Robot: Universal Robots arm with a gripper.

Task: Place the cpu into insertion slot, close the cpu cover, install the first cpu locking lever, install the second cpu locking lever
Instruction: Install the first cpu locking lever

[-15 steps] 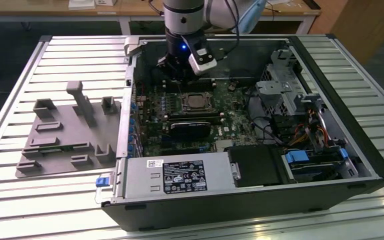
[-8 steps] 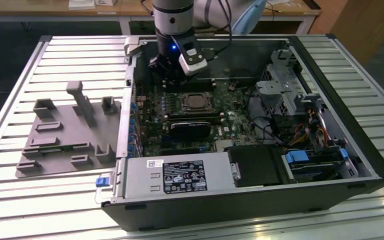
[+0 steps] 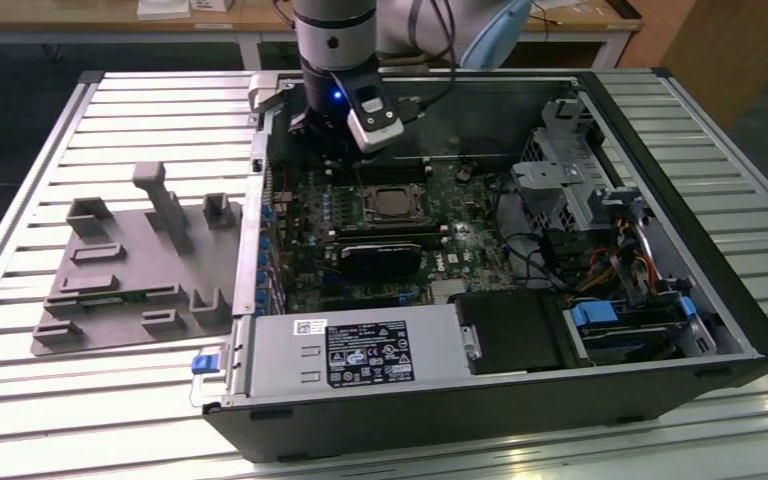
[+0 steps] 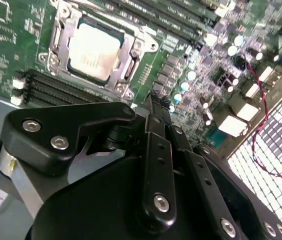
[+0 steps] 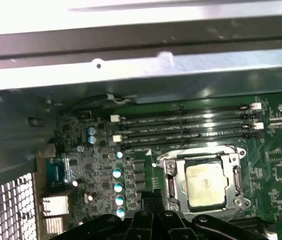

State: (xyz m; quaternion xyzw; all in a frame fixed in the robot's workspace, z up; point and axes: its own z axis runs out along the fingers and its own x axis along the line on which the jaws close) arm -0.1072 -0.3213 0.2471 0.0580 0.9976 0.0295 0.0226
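The gripper (image 5: 149, 197) is cut off by the picture edge in both wrist views; its jaws look drawn together, holding nothing; the cpu (image 4: 92, 51) lies framed by the lowered cpu cover (image 5: 199, 160) on the green motherboard (image 5: 276, 170) — just nearer than the gripper, toward the exterior view's right.

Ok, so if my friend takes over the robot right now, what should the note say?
The gripper is shut and holds nothing. It hovers over the green board, close to the cpu.
The cpu is seated, with the cpu cover down over it.
Done: cpu placed, cover closed.
Left: check the two locking levers. I can't tell whether either is latched.
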